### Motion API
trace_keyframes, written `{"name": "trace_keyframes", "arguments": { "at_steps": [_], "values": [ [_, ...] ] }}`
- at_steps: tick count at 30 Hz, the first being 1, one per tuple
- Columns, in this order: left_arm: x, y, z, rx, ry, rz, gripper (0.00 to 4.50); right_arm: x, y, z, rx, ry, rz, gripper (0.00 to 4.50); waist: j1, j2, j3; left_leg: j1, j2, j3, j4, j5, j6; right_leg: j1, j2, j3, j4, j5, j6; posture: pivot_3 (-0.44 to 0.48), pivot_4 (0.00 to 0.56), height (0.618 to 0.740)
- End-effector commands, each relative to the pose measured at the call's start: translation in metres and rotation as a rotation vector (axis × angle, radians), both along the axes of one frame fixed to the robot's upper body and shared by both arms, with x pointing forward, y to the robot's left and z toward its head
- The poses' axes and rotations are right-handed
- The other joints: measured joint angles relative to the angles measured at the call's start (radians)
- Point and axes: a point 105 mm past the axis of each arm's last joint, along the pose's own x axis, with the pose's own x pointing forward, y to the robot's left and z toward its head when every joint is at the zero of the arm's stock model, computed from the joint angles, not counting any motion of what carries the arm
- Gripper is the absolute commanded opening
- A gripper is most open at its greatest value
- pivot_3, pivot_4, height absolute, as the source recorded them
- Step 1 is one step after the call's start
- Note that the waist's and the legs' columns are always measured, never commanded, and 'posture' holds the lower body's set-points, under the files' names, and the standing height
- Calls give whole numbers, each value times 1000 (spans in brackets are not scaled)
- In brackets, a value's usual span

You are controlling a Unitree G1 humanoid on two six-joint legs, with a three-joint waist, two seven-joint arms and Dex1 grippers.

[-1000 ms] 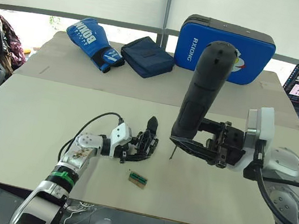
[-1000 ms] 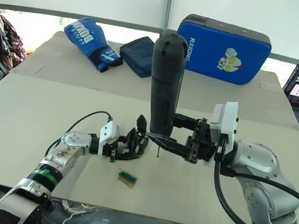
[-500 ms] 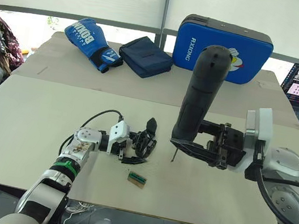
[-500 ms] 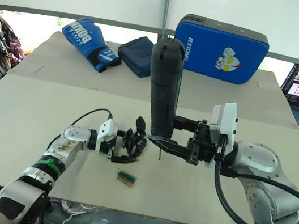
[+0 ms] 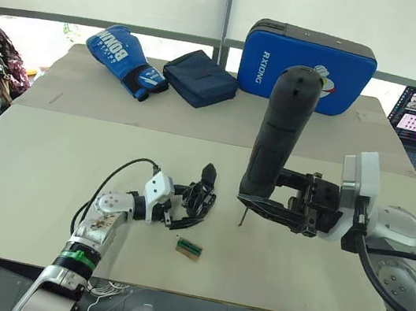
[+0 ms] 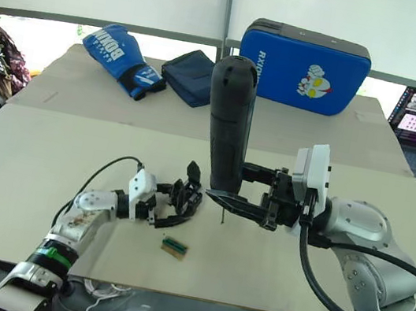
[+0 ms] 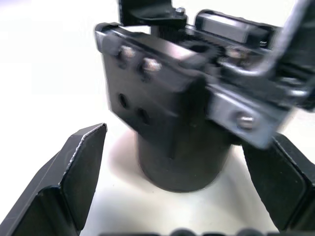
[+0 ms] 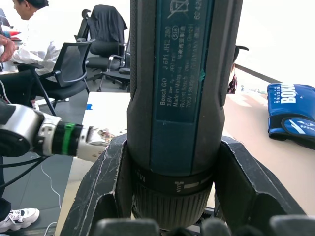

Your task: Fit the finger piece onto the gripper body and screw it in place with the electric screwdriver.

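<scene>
Gripper body (image 5: 199, 199) is sitting between our left gripper's (image 5: 187, 208) spread fingers, finger piece (image 5: 208, 174) at its 12 o'clock. We are holding the electric screwdriver (image 5: 275, 135) upright, pinched in our right gripper (image 5: 275, 209), bit hanging at 6 o'clock. Next, we judge, the bit needs lining up over a screw.

The electric screwdriver (image 8: 179, 93) carries a label reading "Bosch GO", "3.6V" and "Robert Bosch". The blue pad (image 5: 308, 56) reads "RXIONG" down its side. The blue boxing glove (image 8: 293, 113) shows white letters "BOXIN".

Black electric screwdriver (image 5: 277, 133) stands upright at frame centre, bit down. Chunky black gripper body (image 5: 199, 199) sits left of it, finger piece (image 5: 208, 175) upright on top.
</scene>
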Motion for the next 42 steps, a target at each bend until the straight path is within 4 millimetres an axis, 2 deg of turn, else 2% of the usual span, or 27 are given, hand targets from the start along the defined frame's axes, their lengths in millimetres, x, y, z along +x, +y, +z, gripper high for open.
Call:
{"name": "trace_keyframes", "arguments": {
  "at_steps": [1,7,15,20,27,36,42],
  "values": [
    [-6,-13,7,-12,-12,15,4467,-10,-1,15,31,-64,24,1915,2,0,0,0,0,0,0,0,0,0,0,0,0,0,0,0,150,740],
    [-8,-18,-2,13,20,64,4467,-10,0,16,33,-64,27,1915,2,0,0,0,0,0,0,0,0,0,0,0,0,0,0,0,150,740],
    [6,4,-7,44,22,126,4467,-9,0,16,34,-66,22,1915,2,0,0,1,0,0,0,0,0,1,0,0,0,0,0,0,150,740],
    [9,9,-5,50,15,87,4467,-8,0,16,36,-66,20,1915,-1,0,0,2,1,1,0,0,0,1,1,0,1,1,-1,0,150,740],
    [1,2,-7,51,24,-17,4467,-8,0,16,37,-69,19,1915,-2,0,0,2,1,1,0,0,0,1,1,0,0,1,-1,0,150,740],
    [-8,-5,-12,43,34,-29,4467,-7,0,17,36,-72,14,1915,0,0,0,2,1,1,0,0,0,1,1,0,0,1,-1,0,150,740],
    [-7,-3,-17,52,38,5,4467,-7,1,17,37,-71,16,1915,0,0,0,2,1,1,0,0,0,1,0,0,0,1,-1,0,150,740]
  ]
}}
